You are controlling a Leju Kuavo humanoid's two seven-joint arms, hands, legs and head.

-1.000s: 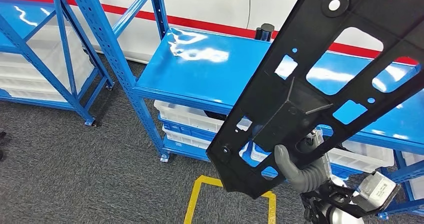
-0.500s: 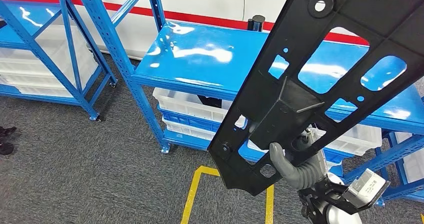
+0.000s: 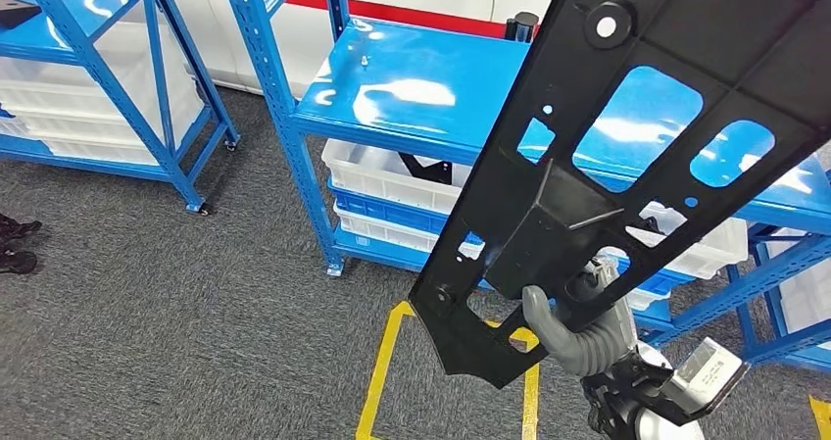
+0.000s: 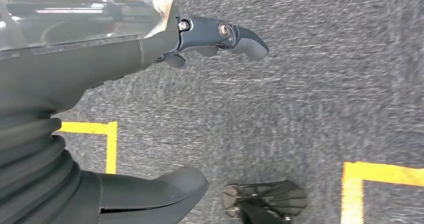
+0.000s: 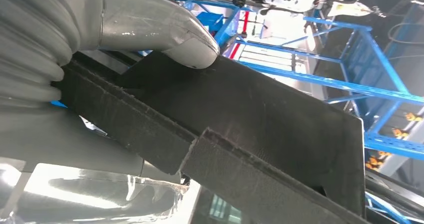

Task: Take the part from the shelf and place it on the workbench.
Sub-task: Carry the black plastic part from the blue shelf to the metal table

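Part [image 3: 627, 156], a long black panel, slants upward, gripped near its lower end by the raised right hand [image 3: 578, 327].

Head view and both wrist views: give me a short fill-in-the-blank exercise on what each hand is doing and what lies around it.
1. The black perforated panel is held by the robot's ____ hand.
2. The left hand hangs over grey carpet marked with ____ tape lines.
3. White plastic bins sit on the lower level of a ____ metal shelf.

Missing words: right; yellow; blue
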